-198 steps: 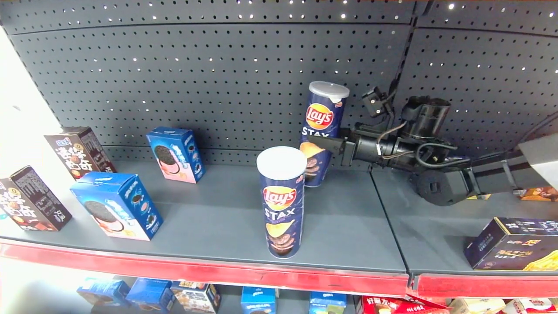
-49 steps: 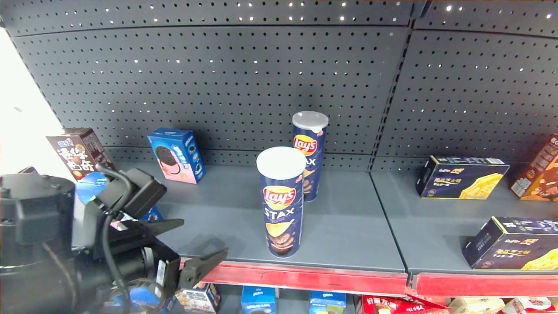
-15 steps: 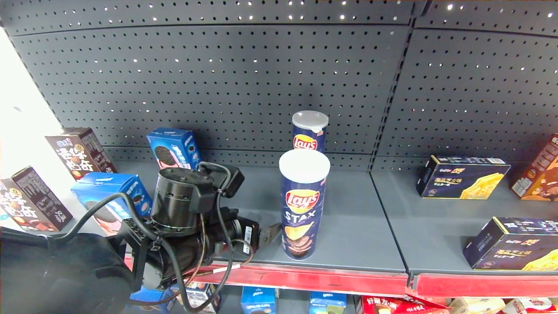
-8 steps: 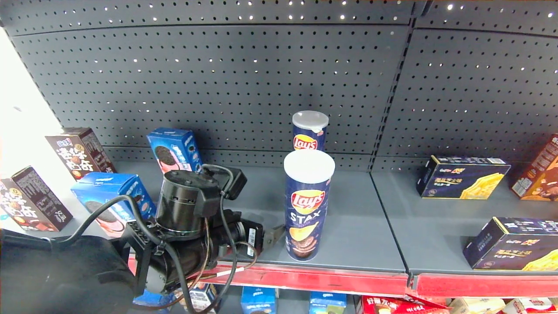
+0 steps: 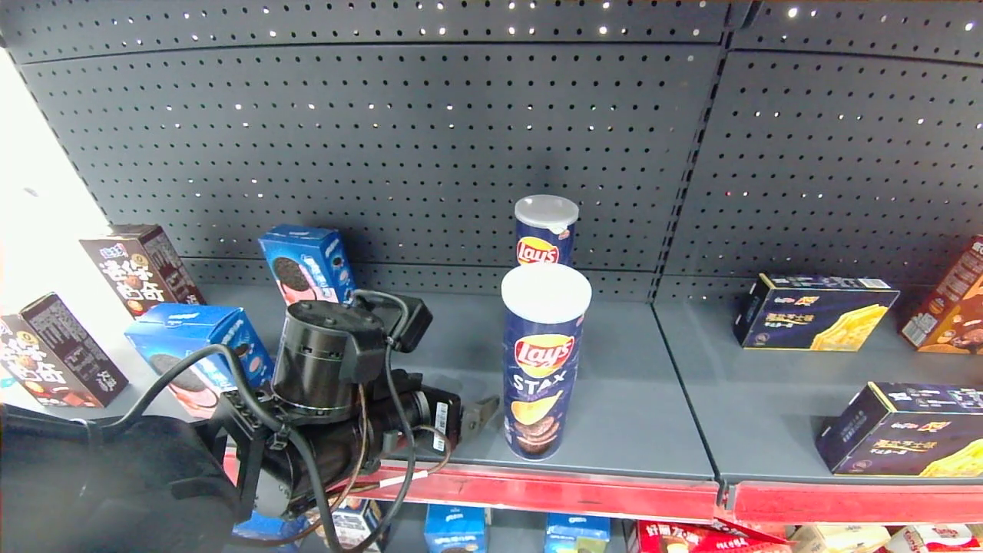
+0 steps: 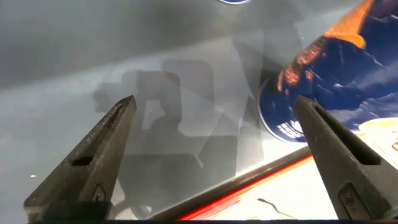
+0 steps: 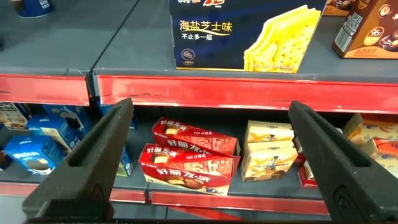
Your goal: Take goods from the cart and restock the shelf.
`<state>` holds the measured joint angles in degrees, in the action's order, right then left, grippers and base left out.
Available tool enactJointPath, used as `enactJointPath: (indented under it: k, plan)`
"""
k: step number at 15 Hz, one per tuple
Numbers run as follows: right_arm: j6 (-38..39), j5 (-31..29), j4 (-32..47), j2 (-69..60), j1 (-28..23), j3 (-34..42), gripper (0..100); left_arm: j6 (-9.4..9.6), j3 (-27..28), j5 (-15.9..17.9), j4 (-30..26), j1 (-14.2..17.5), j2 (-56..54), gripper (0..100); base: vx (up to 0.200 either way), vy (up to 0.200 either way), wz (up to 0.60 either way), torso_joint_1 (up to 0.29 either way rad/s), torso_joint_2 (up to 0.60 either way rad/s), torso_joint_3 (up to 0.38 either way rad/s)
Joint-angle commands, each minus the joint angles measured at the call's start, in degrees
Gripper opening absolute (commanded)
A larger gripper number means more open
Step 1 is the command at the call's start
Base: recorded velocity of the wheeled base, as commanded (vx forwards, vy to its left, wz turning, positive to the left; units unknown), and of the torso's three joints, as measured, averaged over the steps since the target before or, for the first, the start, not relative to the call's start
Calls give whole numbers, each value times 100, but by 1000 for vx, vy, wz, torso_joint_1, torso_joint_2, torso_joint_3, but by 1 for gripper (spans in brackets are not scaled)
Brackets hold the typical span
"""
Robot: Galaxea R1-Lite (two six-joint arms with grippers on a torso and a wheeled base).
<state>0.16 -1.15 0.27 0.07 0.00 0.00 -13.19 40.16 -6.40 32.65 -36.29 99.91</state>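
**Hazards**

1. Shelf (image 5: 614,399): the front can (image 5: 544,361) stands upright close to the red front lip (image 5: 537,491). Judged risk: a sideways push low on the can could send it over the lip.
2. Front can: tall and narrow, so probably easy to tip. It stands directly in front of the rear can (image 5: 545,229). A push toward the back panel could knock one can into the other.
3. Left tool (image 5: 482,408): it sits low and level over the shelf, just beside the base of the front can. The wrist view shows the left tool (image 6: 211,106) spread wide with nothing between its fingers, and the can base (image 6: 287,113) lies close to one finger (image 6: 329,149). Any swing of this finger toward the can is the likely cause of a topple.
4. Right tool (image 7: 211,106): spread wide and empty, it faces the shelf edge below a yellow cracker box (image 7: 249,34). No hazard is judged here.

**Obscured items**

1. Blue biscuit box (image 5: 192,346): partly covered by the left arm.
2. Rear can: its lower body is hidden behind the front can.
3. Contact between the left tool finger and the front can cannot be determined.
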Motion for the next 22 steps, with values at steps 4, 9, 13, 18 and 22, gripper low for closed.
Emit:
enactJointPath:
  k: [4, 9, 13, 18, 22]
  plan:
    - [-7, 0, 0, 10, 0, 0, 100, -17, -8, -10, -4, 43, -16, 100, 0, 0, 0, 0, 0, 0]
    - [-7, 0, 0, 10, 0, 0, 100, -17, 1, -2, -4, -10, -7, 100, 0, 0, 0, 0, 0, 0]
    - [2, 0, 0, 10, 0, 0, 100, -17, 19, -2, -4, -18, 54, 100, 0, 0, 0, 0, 0, 0]
    - [-7, 0, 0, 10, 0, 0, 100, -184, 10, -2, -4, -62, 81, 100, 0, 0, 0, 0, 0, 0]
    - [-7, 0, 0, 10, 0, 0, 100, -184, 19, -2, -4, -71, 81, 100, 0, 0, 0, 0, 0, 0]
